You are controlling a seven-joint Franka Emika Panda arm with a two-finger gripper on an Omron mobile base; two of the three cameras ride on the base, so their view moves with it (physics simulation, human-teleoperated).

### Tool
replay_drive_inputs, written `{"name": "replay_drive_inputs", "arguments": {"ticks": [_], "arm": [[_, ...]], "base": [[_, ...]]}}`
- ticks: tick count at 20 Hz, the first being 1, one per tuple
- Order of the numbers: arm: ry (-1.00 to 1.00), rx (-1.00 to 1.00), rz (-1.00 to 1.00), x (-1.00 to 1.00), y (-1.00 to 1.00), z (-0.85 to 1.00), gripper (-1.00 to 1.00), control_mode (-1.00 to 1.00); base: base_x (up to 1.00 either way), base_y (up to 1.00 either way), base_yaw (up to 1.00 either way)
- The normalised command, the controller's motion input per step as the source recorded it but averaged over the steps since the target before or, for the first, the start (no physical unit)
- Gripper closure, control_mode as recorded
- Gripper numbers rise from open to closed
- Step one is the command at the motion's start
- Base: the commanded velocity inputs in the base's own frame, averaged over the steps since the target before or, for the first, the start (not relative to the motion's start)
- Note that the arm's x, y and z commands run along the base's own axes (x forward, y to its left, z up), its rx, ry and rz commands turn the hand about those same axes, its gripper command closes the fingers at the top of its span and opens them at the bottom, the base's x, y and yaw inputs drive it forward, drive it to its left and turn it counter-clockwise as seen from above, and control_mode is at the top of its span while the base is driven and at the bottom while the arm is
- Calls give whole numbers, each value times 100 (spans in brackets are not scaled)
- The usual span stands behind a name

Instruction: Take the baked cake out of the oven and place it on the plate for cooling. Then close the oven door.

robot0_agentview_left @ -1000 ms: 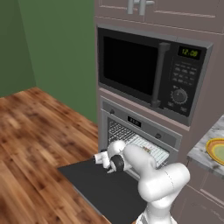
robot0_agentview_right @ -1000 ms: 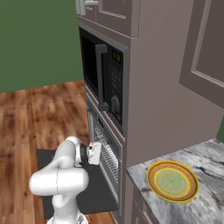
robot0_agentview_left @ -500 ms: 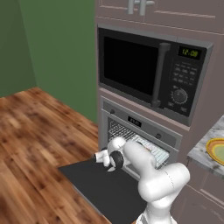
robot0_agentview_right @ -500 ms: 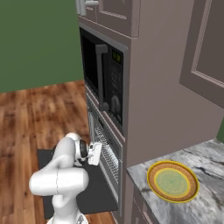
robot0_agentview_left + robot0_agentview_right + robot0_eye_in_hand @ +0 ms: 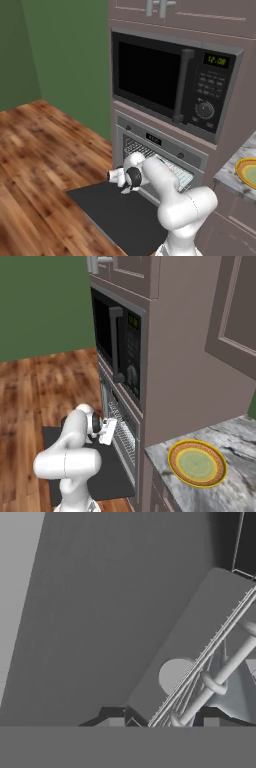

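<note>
The oven (image 5: 161, 150) stands open, and its oven door (image 5: 112, 212) lies flat as a dark panel in front of it. My gripper (image 5: 114, 428) reaches into the cavity at the wire rack (image 5: 162, 165). In the hand view a grey slab (image 5: 187, 657) with rounded corners and a pale round patch lies along the rack wires (image 5: 215, 679). My gripper (image 5: 162, 722) is open at the slab's near corner. I cannot tell whether this slab is the cake. The plate (image 5: 196, 463), yellow-rimmed, sits bare on the marble counter to the right.
A black microwave (image 5: 172, 82) with a vertical handle sits directly above the oven. The marble counter (image 5: 230, 491) runs to the right, with cabinets (image 5: 235, 311) above it. Wooden floor (image 5: 40, 145) spreads to the left of the dropped door.
The jaws are open now. The hand has edged slightly further toward the oven opening.
</note>
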Motion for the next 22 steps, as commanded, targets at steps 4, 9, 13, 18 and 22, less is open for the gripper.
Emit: {"name": "replay_drive_inputs", "arguments": {"ticks": [4, 9, 13, 18, 22], "arm": [[17, 11, 7, -46, 26, -34, 100, -100], [15, 10, 7, -59, 37, -33, 100, -100], [14, 10, 7, -63, 42, -25, 100, -100], [15, 12, 7, -56, 38, -16, 100, -100], [13, 12, 6, -55, 40, -11, 100, -100]], "base": [[0, 0, 0], [0, 0, 0], [0, 0, 0], [0, 0, 0], [0, 0, 0]]}}
